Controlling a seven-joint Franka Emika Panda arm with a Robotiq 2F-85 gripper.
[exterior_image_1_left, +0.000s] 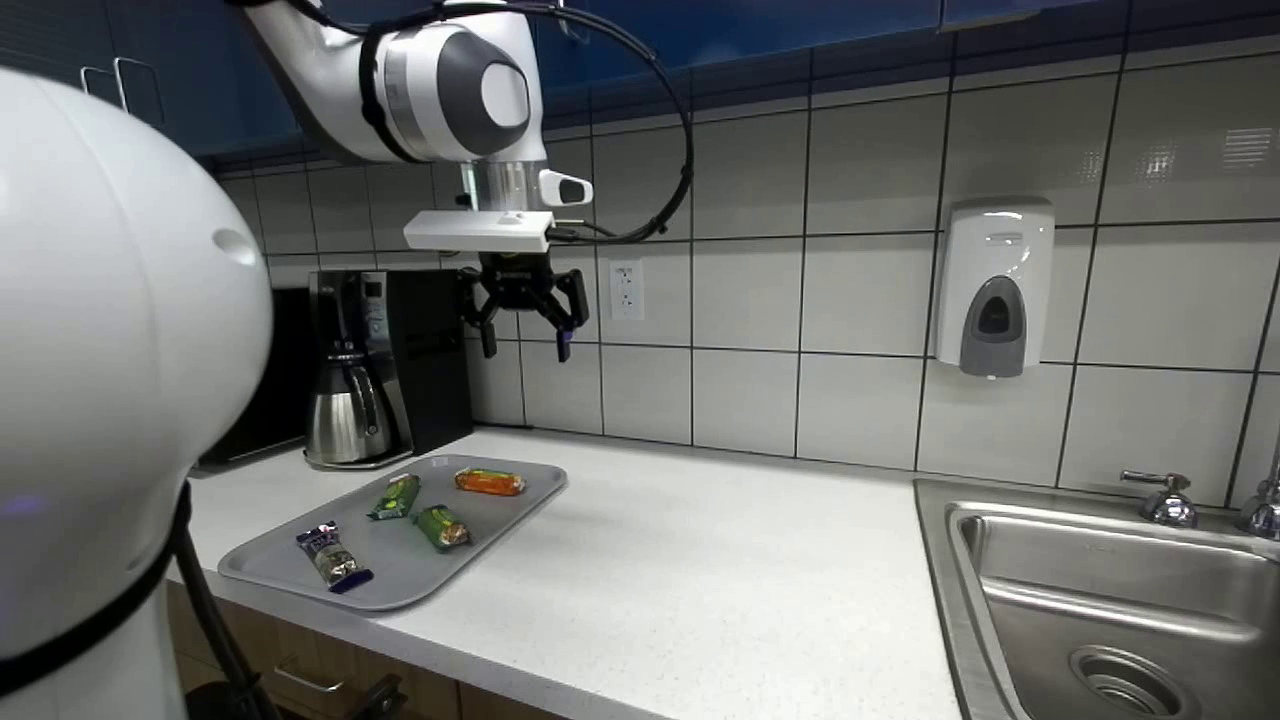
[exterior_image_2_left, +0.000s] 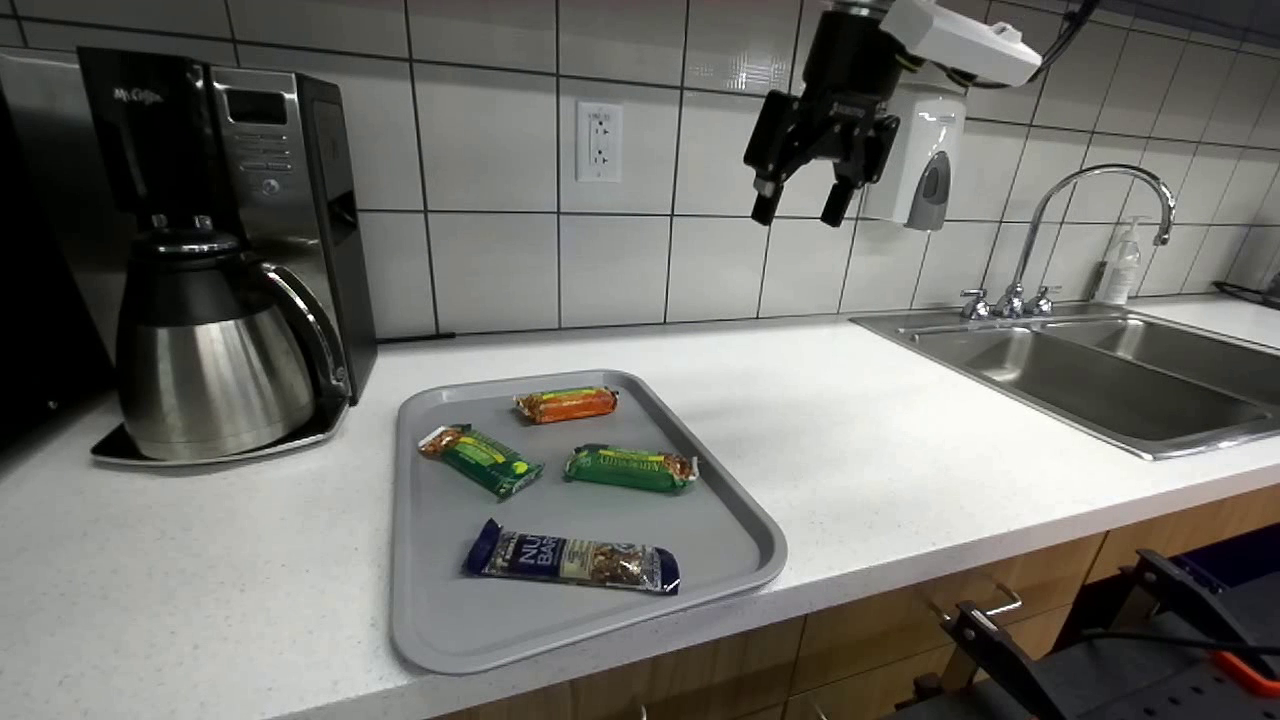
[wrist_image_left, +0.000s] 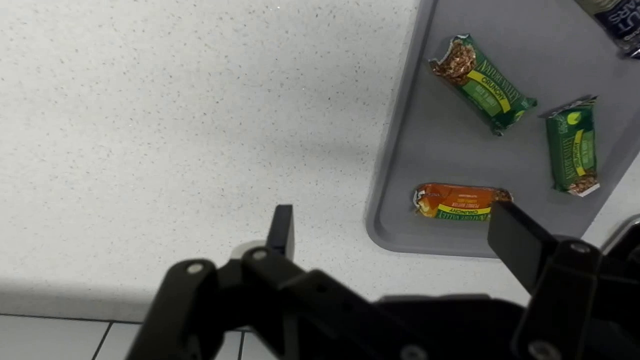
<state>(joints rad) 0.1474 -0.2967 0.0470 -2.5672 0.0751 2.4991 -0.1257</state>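
Ok so your gripper is just hanging there, fingers spread wide, nothing between them. Both exterior views put it in the upper part of the frame, in front of the tiled wall, well above the counter and not touching a thing. I'd call this the approach stage: nothing picked up yet, every bar lying on the tray.

Nearest to you looks like the orange bar, lower right in the wrist view. It lies flat near the tray's end, and one of your fingertips covers its right end there, but that's just line of sight, you're nowhere near contact. Up from it in the wrist view there's a slanted green bar, then a right-hand green bar closer to that frame's right edge. The nut bar is lower middle in an exterior view and only pokes into the upper right corner of the wrist view.

If it's the orange one you're after, my guess is you'd need to slide toward the right of the wrist view, then come down. Also the wrist probably wants a turn: your fingers stand left and right in the wrist view, same way that bar runs, so you'd be closing on it end to end. Across the narrow side should be easier. And mind the tray's raised rim, it could snag a fingertip.
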